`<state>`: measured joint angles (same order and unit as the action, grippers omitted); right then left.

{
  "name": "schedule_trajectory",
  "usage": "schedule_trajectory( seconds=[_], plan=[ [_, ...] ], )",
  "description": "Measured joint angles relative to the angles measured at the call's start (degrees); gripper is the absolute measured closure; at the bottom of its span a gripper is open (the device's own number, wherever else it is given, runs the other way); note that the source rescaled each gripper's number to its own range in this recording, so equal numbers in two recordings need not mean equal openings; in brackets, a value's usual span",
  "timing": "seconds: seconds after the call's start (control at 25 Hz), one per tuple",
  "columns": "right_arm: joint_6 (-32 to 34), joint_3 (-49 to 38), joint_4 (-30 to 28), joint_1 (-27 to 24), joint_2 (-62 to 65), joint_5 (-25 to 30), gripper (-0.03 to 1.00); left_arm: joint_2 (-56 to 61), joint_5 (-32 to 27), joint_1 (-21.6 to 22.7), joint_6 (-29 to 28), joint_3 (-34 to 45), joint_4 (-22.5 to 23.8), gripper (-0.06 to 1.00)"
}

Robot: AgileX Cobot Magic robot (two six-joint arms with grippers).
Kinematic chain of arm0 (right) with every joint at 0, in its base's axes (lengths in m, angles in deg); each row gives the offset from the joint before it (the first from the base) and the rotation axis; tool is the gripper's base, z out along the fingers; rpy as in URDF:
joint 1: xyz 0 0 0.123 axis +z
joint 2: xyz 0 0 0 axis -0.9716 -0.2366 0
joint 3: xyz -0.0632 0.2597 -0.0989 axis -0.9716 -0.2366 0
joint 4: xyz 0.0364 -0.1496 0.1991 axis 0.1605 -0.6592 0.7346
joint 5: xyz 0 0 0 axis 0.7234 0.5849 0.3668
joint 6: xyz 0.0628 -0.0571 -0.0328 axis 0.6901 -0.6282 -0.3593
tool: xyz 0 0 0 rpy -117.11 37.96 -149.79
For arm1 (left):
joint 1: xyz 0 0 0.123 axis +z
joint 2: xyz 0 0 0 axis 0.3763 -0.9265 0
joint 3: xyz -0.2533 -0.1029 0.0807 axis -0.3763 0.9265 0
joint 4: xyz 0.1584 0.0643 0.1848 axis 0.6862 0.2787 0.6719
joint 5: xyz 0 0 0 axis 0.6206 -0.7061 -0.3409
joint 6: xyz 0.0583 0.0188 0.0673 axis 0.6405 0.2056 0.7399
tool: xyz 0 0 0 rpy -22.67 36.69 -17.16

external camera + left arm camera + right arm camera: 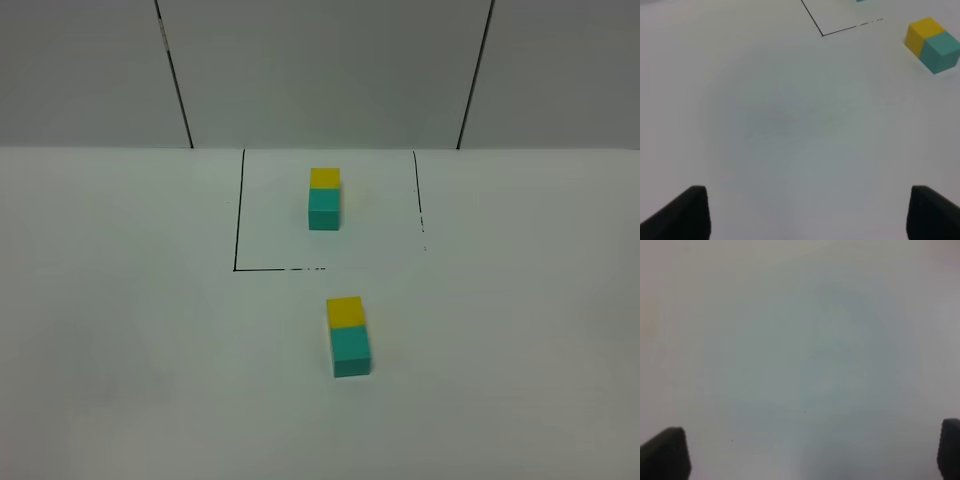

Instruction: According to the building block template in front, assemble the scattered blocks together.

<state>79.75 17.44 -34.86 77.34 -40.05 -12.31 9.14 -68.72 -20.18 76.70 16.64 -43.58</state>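
The building block template (324, 198), a yellow cube joined to a teal cube, sits inside the black-outlined square (238, 230) at the back of the table. In front of the square, the scattered yellow cube (345, 311) and teal cube (351, 351) lie touching face to face, yellow at the far side. This pair also shows in the left wrist view (932, 44). My left gripper (805, 215) is open and empty, well away from the pair. My right gripper (805, 452) is open and empty over bare table. Neither arm shows in the exterior high view.
The white table (120, 350) fills all views. The black line corner of the square (822, 35) shows in the left wrist view. A grey panelled wall (320, 70) stands behind the table.
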Motion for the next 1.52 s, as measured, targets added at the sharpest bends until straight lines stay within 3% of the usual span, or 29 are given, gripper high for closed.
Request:
schedule_trajectory(
  seconds=[0.4,1.52],
  plan=[
    [-0.3,-2.9,0.6,0.1,12.1,-1.6,-0.03,0.0,0.0,0.0,0.0,0.0,0.0,0.22],
    [-1.0,-2.9,0.7,0.2,12.4,-1.6,-0.03,0.0,0.0,0.0,-0.1,0.0,0.0,0.22]
  ],
)
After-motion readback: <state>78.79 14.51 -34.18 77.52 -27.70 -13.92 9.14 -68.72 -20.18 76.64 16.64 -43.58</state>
